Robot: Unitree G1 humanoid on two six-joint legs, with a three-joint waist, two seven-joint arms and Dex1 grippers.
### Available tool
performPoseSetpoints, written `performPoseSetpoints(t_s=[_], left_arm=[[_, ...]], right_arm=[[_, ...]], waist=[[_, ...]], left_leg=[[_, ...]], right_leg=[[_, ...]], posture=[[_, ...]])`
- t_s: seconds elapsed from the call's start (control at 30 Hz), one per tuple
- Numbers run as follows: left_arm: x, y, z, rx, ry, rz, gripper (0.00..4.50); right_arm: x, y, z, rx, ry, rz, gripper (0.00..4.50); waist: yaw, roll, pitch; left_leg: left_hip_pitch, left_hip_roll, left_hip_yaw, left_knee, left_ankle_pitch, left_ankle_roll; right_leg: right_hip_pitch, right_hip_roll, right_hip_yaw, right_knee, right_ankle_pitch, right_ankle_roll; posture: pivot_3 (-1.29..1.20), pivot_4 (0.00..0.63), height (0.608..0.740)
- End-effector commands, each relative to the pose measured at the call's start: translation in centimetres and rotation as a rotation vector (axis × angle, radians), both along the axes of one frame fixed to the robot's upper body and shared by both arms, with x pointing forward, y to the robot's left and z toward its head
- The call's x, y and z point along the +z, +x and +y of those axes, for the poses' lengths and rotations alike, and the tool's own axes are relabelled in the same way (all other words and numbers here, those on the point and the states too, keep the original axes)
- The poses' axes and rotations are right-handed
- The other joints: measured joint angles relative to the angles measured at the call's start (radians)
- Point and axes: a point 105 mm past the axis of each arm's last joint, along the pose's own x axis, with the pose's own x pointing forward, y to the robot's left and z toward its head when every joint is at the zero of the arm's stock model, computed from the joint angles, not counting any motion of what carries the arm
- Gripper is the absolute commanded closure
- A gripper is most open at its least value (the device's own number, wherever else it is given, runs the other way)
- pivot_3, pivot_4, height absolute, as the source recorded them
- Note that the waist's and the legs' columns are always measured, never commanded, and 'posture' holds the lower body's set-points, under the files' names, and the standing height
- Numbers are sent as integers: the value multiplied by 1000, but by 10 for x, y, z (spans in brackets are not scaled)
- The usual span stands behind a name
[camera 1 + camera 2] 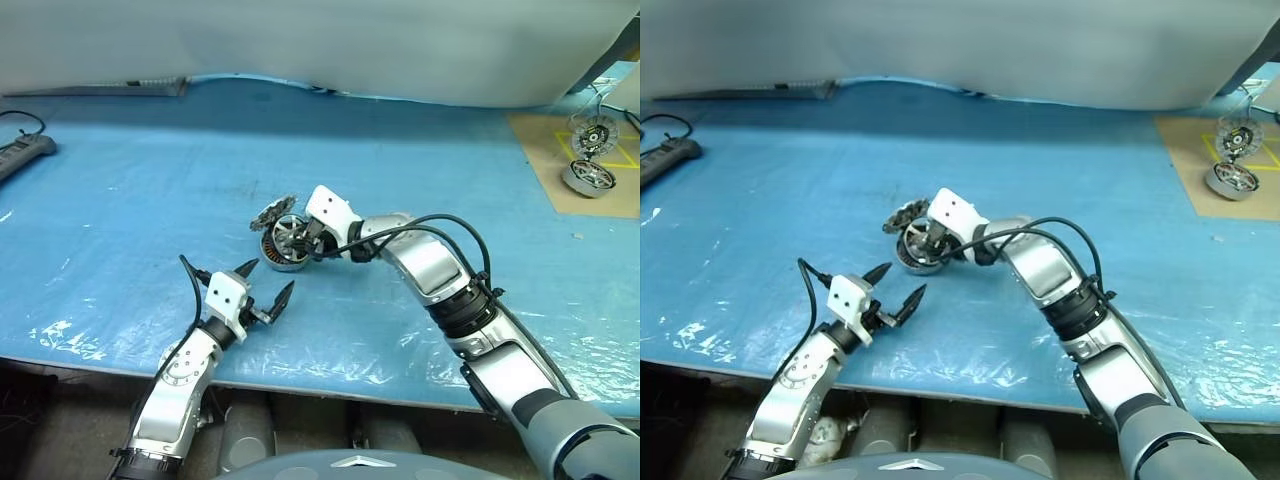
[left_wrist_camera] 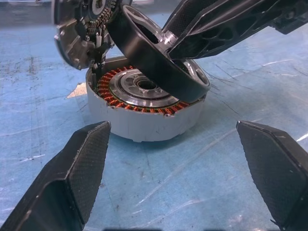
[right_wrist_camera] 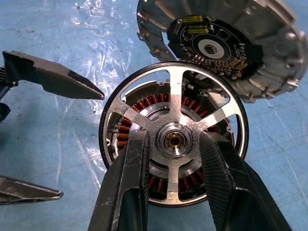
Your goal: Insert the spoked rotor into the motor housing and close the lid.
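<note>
Rotor: spoked rotor (image 3: 173, 139) hangs tilted, partly over motor housing (image 2: 144, 113) mid-tabletop, lid (image 3: 226, 45) swung open.
Right gripper (image 3: 174, 159): pinching the rotor's hub between spokes.
Left gripper (image 1: 262, 287): spread, empty, toward near edge.
Handling: probably stiff, slick metal; hub grip suits.

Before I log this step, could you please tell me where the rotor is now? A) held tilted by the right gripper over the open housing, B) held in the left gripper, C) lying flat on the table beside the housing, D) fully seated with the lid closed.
A: the right gripper holds the rotor tilted above the housing, with the lid open.
</note>
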Motion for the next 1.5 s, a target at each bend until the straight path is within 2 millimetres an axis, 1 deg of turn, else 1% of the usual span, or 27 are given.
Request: performPoseSetpoints(t_s=[0.03, 0.17, 0.23, 0.27, 0.37, 0.53, 0.63, 0.7, 0.83, 0.87, 0.9, 1.0, 1.07, 1.1, 1.2, 1.23, 1.27, 1.33, 1.37, 1.4, 1.47, 1.5], left_arm=[[13, -1, -4, -12, -10, -54, 0], [14, -1, -4, -13, -9, -54, 0], [14, -1, -3, -14, -8, -54, 0], [13, -1, -3, -15, -8, -54, 0], [13, -1, -4, -17, -8, -54, 0], [13, 0, -4, -20, -8, -53, 0], [13, 1, -4, -21, -7, -53, 0], [13, 1, -4, -20, -5, -53, 0], [13, 2, -1, -5, -10, -54, 0], [16, 5, 6, 19, -22, -60, 0], [18, 6, 11, 36, -31, -64, 0], [26, 12, 29, 100, -70, -79, 570], [31, 15, 42, 140, -87, -90, 1177], [34, 16, 50, 162, -87, -95, 1586], [40, 19, 72, 219, -87, -112, 2613], [43, 20, 78, 239, -95, -118, 2881], [45, 21, 86, 262, -106, -124, 3296], [53, 22, 104, 305, -134, -139, 3955], [53, 22, 115, 338, -142, -128, 4367], [52, 23, 124, 361, -150, -125, 4462], [53, 24, 139, 398, -172, -127, 4462], [57, 24, 146, 410, -183, -143, 4462]], right_arm=[[-4, 2, -1, -14, -24, -3, 3298], [-5, 1, 1, -10, -24, 2, 3298], [-4, 1, 1, -9, -21, 3, 2561], [-4, 1, 1, -11, -20, 1, 2325], [-1, 3, 1, -21, -15, -11, 1346], [8, 3, 2, -35, 31, -11, 1346], [10, 2, 5, -43, 86, 6, 1899], [11, 1, 8, -49, 118, 16, 2522], [10, -1, 14, -63, 165, 22, 3926], [10, -2, 14, -66, 178, 23, 4260], [10, -2, 15, -68, 187, 24, 4443], [10, -2, 9, -85, 209, 25, 4500], [11, -1, 4, -97, 222, 22, 4500], [12, -1, 1, -99, 231, 19, 4500], [15, -3, -7, -84, 255, -11, 4500], [15, -5, -10, -77, 262, -24, 4500], [16, -6, -13, -76, 273, -28, 4500], [12, -8, -21, -88, 297, -12, 4500], [8, -10, -26, -96, 304, -4, 4500], [4, -11, -31, -110, 311, 6, 4500], [-3, -11, -38, -140, 319, 19, 4500], [-6, -12, -42, -155, 318, 21, 4500]], waist=[[0, 0, 0], [-1, 0, 0], [0, 0, 0], [0, 0, 0], [0, 0, 0], [0, 0, 0], [-1, 0, 0], [-1, 0, 0], [-1, 0, 0], [-1, 0, 0], [0, 0, 0], [0, 0, 0], [0, 0, 0], [0, 0, 0], [0, 0, 0], [0, 0, 0], [0, 0, 0], [1, 0, 0], [1, 0, 0], [0, 0, 0], [0, 0, 0], [0, 0, 0]], left_leg=[[0, 0, 0, 0, 0, 0], [1, 0, 0, 0, 0, 0], [1, 0, 0, 1, 0, 0], [1, 0, 0, 1, 0, 0], [0, 0, 0, 2, 0, 0], [-1, 1, 0, 1, 0, 0], [-1, 0, 0, 1, 0, 0], [-1, 1, 0, 1, 0, 0], [-1, 0, 0, 1, 0, 0], [-1, 0, 0, 1, 0, 0], [-1, 0, 0, 1, 0, 0], [-1, 0, 0, 1, 0, 0], [-1, 0, 0, 1, 0, 0], [-1, 0, 0, 2, 0, 0], [-1, 0, 0, 2, 0, 0], [-1, 0, 0, 1, 0, 0], [-1, 0, 0, 1, 0, 0], [-1, 0, 0, 1, 0, 0], [-1, 0, 0, 1, 0, 0], [-1, 0, 0, 1, 0, 0], [0, 0, 0, 1, 0, 0], [0, 0, 0, 1, 0, 0]], right_leg=[[0, 0, 0, 0, 0, 0], [0, 0, 0, 1, -1, -2], [1, 0, 0, 1, -2, -3], [1, 0, 0, 1, -2, -3], [0, 0, 0, 1, -2, -3], [-1, 0, 0, 1, 0, 0], [-1, 0, 0, 1, 0, 0], [-1, 0, 0, 1, 0, 0], [-1, 0, 0, 1, 0, 0], [-1, 0, 0, 1, 0, 0], [-1, 0, 0, 1, 0, 0], [-1, 0, 0, 1, 0, 0], [0, 0, 0, 1, 0, 0], [0, 0, 0, 1, 0, 0], [0, 0, 0, 1, 0, 0], [0, 0, 0, 1, 0, 0], [-1, 0, 0, 1, 0, 0], [0, 0, -1, 1, 0, 0], [0, 0, -1, 1, 0, 0], [0, 0, -1, 1, 0, 0], [0, 0, -1, 1, 0, 0], [0, 0, 0, 1, 0, 0]], posture=[[0, 150, 740], [0, 150, 740], [0, 150, 740], [0, 150, 740], [0, 150, 740], [0, 150, 740], [0, 150, 740], [0, 150, 740], [0, 150, 740], [0, 150, 740], [0, 150, 740], [0, 150, 740], [0, 150, 740], [0, 150, 740], [0, 150, 740], [0, 150, 740], [0, 150, 740], [0, 150, 740], [0, 150, 740], [0, 150, 740], [0, 150, 740], [0, 150, 740]])
